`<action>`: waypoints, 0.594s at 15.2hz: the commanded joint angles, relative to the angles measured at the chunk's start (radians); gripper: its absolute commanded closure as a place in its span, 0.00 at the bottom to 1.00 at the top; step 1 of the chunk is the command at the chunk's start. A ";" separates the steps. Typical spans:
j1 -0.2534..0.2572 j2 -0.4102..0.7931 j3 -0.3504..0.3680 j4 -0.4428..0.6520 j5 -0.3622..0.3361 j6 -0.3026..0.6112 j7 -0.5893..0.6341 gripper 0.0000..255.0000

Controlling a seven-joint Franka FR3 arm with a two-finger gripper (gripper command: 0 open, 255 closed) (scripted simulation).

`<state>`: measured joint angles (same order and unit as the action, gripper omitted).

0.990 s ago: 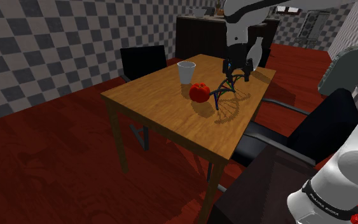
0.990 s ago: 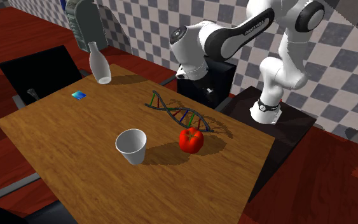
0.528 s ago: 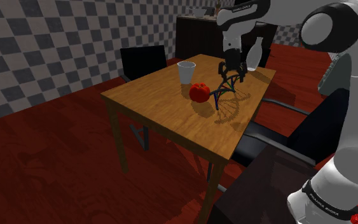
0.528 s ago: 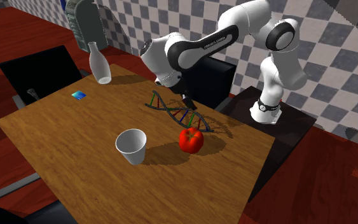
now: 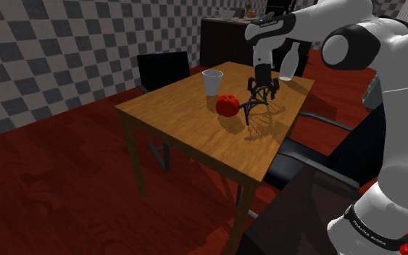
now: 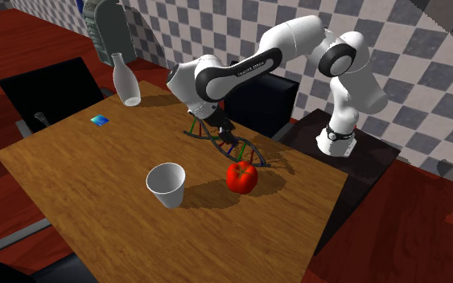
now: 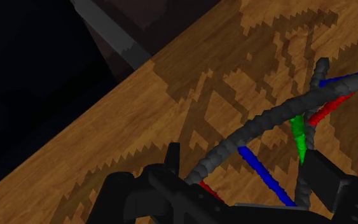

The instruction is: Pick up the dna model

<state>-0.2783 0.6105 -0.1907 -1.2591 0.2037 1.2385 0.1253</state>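
Note:
The DNA model (image 5: 256, 110) is a dark twisted helix with red, blue and green rungs, lying on the wooden table (image 5: 180, 119) beside a red tomato (image 5: 227, 104). My black gripper (image 5: 262, 90) is down over the model's middle. In the second exterior view the gripper (image 6: 216, 129) covers the middle of the DNA model (image 6: 239, 149). In the wrist view the gripper (image 7: 244, 162) is open, its fingertips (image 7: 173, 156) astride a strand of the DNA model (image 7: 266, 118) without clasping it.
A white cup (image 6: 166, 184) stands near the tomato (image 6: 241, 176). A pale bottle (image 6: 125, 80) and a small blue card (image 6: 99, 120) sit toward the table's far side. Black chairs (image 5: 162, 69) flank the table; another chair (image 5: 340, 152) is by the stand.
The arm has swung over the table and the gripper has come down onto the middle of the DNA model. The model, tomato and cup have not moved.

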 commanded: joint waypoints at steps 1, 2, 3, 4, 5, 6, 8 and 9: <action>0.000 0.003 -0.001 -0.023 -0.001 0.025 -0.005 0.00; 0.001 0.004 0.000 -0.029 -0.001 0.032 -0.006 0.00; 0.001 0.004 0.000 -0.028 -0.001 0.032 -0.006 0.00; 0.001 0.004 0.000 -0.028 -0.001 0.032 -0.006 0.00; 0.001 0.005 0.000 -0.028 -0.001 0.032 -0.006 1.00; 0.001 0.005 0.000 -0.027 -0.001 0.032 -0.006 1.00; 0.001 0.006 0.000 -0.026 -0.001 0.031 -0.006 1.00; 0.000 0.007 0.000 -0.025 0.000 0.031 -0.006 1.00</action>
<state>-0.2777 0.6158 -0.1909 -1.2841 0.2034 1.2683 0.1191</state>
